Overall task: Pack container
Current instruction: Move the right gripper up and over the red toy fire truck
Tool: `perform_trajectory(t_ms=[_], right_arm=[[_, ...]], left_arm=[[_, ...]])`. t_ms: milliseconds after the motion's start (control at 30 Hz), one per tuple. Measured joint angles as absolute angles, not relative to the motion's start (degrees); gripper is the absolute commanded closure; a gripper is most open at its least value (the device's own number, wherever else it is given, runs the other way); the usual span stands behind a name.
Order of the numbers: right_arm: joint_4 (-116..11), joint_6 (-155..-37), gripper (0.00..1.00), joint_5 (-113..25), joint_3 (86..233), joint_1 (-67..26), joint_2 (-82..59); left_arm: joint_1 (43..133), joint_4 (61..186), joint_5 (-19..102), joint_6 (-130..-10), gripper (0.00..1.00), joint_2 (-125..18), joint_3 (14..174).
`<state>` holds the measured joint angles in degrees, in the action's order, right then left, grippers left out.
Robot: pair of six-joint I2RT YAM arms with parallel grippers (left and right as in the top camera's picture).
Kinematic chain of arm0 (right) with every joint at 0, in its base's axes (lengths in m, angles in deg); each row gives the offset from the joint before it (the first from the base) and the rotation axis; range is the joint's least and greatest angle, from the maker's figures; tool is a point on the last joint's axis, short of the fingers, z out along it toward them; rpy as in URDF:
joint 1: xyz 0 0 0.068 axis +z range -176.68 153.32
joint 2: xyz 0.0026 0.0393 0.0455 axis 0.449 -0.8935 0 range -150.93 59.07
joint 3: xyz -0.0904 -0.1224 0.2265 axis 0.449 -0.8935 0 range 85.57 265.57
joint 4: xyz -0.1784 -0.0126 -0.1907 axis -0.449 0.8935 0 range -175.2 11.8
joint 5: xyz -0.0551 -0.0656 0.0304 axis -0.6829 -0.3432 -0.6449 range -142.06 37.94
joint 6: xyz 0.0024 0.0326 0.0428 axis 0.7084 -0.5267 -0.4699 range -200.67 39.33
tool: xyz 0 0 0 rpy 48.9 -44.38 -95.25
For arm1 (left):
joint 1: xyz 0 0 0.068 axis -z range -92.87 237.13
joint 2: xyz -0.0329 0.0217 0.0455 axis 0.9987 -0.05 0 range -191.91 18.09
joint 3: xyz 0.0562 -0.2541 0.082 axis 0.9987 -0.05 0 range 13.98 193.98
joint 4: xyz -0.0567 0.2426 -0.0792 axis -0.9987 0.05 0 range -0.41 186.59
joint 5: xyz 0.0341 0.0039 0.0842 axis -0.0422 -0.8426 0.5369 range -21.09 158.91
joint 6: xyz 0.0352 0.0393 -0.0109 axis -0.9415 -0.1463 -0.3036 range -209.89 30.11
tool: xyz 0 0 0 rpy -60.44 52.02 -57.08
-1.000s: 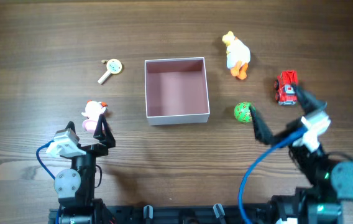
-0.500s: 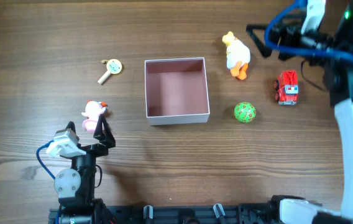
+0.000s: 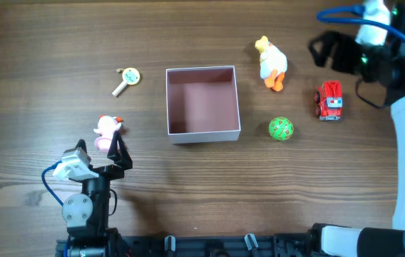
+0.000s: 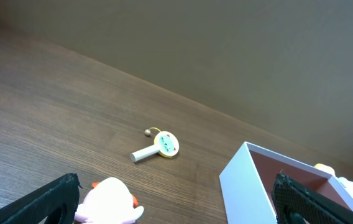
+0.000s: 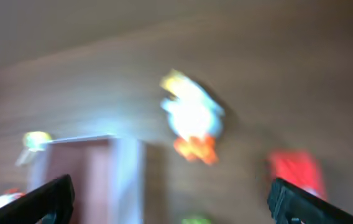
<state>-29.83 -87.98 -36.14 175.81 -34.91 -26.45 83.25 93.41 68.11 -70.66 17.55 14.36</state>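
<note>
Container point(image 3: 202, 135) with bare pink floor, left fingers point(image 4: 43, 204) spread wide, right fingers point(image 5: 43, 200) spread wide

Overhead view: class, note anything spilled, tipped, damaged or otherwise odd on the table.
Nothing stands out. The square white-walled, pink-lined container sits upright and empty, undamaged. The yellow-and-white duck toy, red toy truck, green ball, pink-and-white figure and round cream rattle lie apart on the wooden table, nothing spilled.

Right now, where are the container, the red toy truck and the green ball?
container point(image 3: 202, 107), overhead view, bare pink floor.
red toy truck point(image 3: 330, 100), overhead view, middle of its body.
green ball point(image 3: 281, 129), overhead view, its top centre.
</note>
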Motion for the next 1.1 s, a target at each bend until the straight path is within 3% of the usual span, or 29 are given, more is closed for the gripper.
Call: perform_trajectory(t_ms=[433, 767, 1100], right_arm=[[-20.6, -84.88, 0.0, -51.73, 175.89, -36.15, -34.77], [-18.9, -80.18, 0.0, -51.73, 175.94, -36.18, -47.43], [-22.92, -68.64, 0.0, -48.1, 175.94, -36.29, -48.78]], left_arm=[[83.25, 93.41, 68.11, -70.66, 0.0, 17.55, 14.36], [83.25, 93.41, 68.11, -70.66, 0.0, 17.55, 14.36], [83.25, 93.41, 68.11, -70.66, 0.0, 17.55, 14.36]])
